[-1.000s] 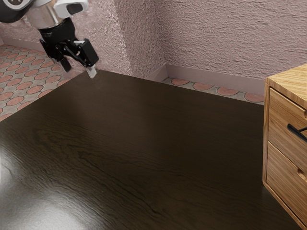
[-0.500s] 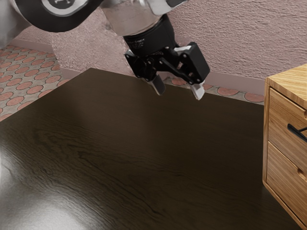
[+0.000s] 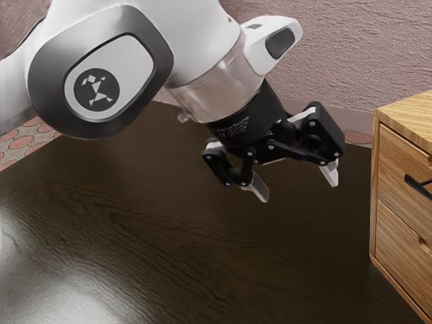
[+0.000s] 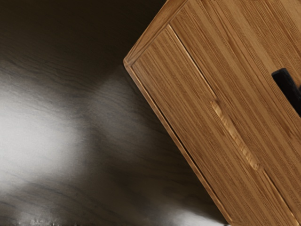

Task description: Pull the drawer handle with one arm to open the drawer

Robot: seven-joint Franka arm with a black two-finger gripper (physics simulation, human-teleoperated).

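A light wooden drawer cabinet [image 3: 405, 202] stands on the dark table at the exterior view's right edge, with two drawer fronts facing the arm. The upper drawer [image 3: 401, 169] carries a black bar handle [image 3: 418, 186], and its front sits flush with the cabinet. My black gripper [image 3: 293, 179] hangs open above the table, its white-tipped fingers [image 3: 258, 190] spread wide with nothing between them, some way to the left of the cabinet. In the wrist view the cabinet front [image 4: 225, 94] appears tilted, with the black handle [image 4: 288, 89] at the edge and a recessed groove [image 4: 234, 135] on the lower drawer.
The dark wooden table [image 3: 135, 229] stretches wide under and in front of the arm. A pink textured wall [image 3: 351, 47] and patterned floor tiles [image 3: 20, 145] lie beyond its far edge. The arm's large white links [image 3: 135, 61] fill the upper left.
The arm has swept from the far left toward the exterior view's right and lower, bringing the open gripper much closer to the cabinet. The drawers have not moved.
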